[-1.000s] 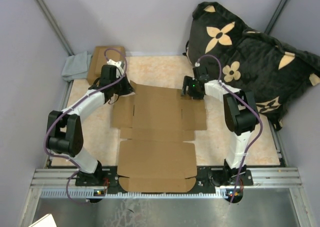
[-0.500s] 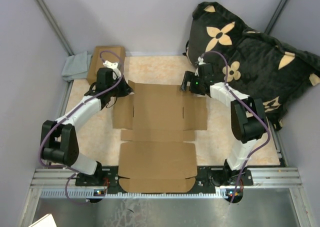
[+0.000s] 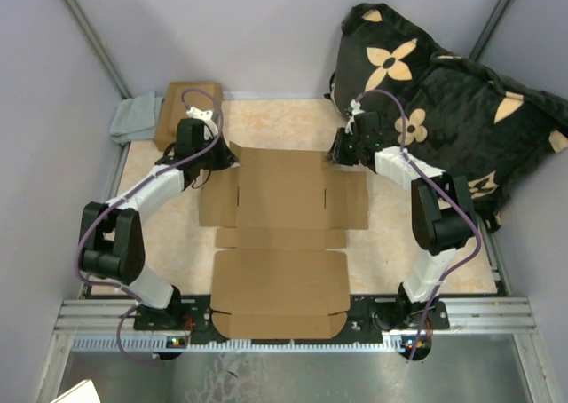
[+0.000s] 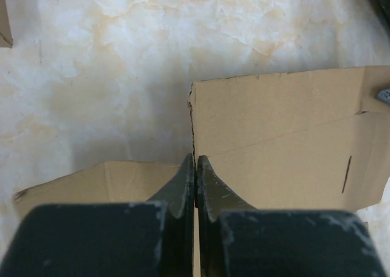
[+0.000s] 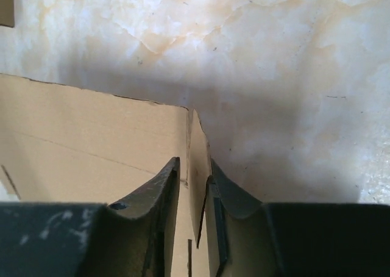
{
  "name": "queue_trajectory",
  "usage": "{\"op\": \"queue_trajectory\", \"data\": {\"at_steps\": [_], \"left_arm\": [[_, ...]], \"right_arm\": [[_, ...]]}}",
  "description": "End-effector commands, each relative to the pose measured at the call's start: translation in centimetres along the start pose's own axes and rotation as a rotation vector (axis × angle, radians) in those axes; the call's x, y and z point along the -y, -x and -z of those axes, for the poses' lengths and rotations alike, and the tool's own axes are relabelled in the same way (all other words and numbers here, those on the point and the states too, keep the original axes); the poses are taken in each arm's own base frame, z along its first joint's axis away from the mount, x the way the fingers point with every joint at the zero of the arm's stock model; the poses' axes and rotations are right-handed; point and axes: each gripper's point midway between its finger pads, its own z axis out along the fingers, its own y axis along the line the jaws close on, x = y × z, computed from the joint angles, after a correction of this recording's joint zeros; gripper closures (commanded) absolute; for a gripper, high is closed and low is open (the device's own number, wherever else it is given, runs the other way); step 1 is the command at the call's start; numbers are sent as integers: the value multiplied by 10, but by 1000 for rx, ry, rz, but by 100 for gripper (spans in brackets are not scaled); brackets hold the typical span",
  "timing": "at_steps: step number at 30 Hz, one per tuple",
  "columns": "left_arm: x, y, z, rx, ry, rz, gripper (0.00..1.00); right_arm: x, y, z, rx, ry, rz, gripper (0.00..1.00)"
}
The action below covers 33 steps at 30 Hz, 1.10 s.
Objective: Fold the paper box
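Looking at the left gripper first: clamped shut on the edge of the paper box, right at its far left corner. Over to the right gripper: straddling a little upturned flap at the far right corner, fingers close on either side, but can't tell if actually squeezing it. Rest of the sheet: lying flat and unfolded on the marbled table, between the two arms, near edge reaching the arm bases. Further out: small brown box and a grey cloth in the far left corner, big black flower-print cushion off to the right.
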Motion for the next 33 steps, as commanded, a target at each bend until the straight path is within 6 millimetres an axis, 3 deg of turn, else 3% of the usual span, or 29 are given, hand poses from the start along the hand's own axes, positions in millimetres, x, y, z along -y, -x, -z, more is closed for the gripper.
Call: {"op": "queue_trajectory", "data": {"at_steps": [1, 7, 13, 22, 28, 33], "left_arm": [[9, 15, -12, 19, -27, 10, 100], [2, 10, -34, -35, -3, 25, 100], [-5, 4, -57, -103, 29, 44, 100], [-14, -5, -87, -195, 55, 55, 98], [-13, -9, -98, -212, 38, 61, 80], [-11, -7, -103, -213, 24, 64, 74]], "right_arm": [[-22, 24, 5, 59, 78, 18, 81], [-14, 28, -11, 49, 24, 24, 98], [-6, 40, -25, 29, -66, 81, 98], [-3, 45, -49, -42, -138, 159, 86], [-7, 42, -61, -57, -123, 170, 69], [-10, 42, -67, -63, -106, 168, 52]]}}
